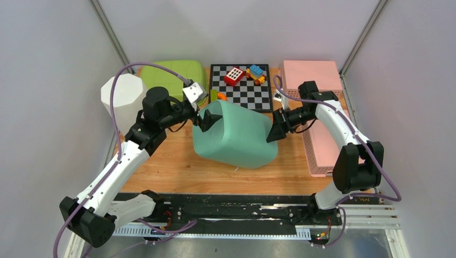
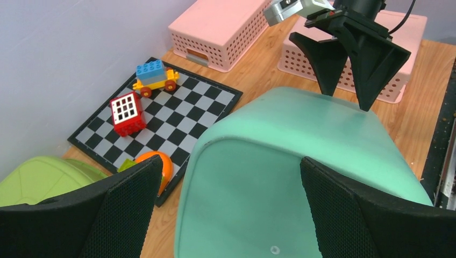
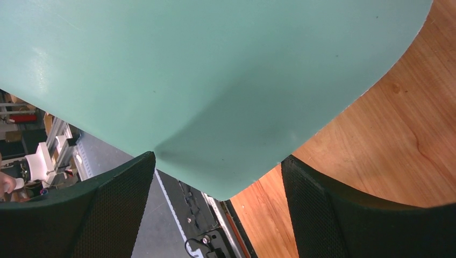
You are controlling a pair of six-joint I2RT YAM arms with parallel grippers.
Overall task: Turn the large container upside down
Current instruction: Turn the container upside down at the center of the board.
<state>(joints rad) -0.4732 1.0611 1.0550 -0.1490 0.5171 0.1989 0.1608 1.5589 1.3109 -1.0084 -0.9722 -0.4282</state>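
The large teal container (image 1: 236, 134) lies tipped over at the table's middle. Its flat base (image 2: 258, 199) faces my left gripper. My left gripper (image 1: 207, 121) is open at the container's upper left corner. In the left wrist view the left gripper (image 2: 231, 215) has its jaws spread across the base, gripping nothing. My right gripper (image 1: 274, 131) is open against the container's right end. It also shows in the left wrist view (image 2: 346, 99), fingertips on the far wall. In the right wrist view the container's wall (image 3: 188, 75) fills the top, above the open right gripper (image 3: 218, 209).
A white faceted container (image 1: 122, 99) and a green lid (image 1: 175, 75) stand at the back left. A chessboard (image 1: 247, 94) behind carries a red brick (image 1: 234, 76), a toy car (image 1: 256, 72) and an orange piece (image 1: 221, 97). Pink baskets (image 1: 322, 145) line the right side.
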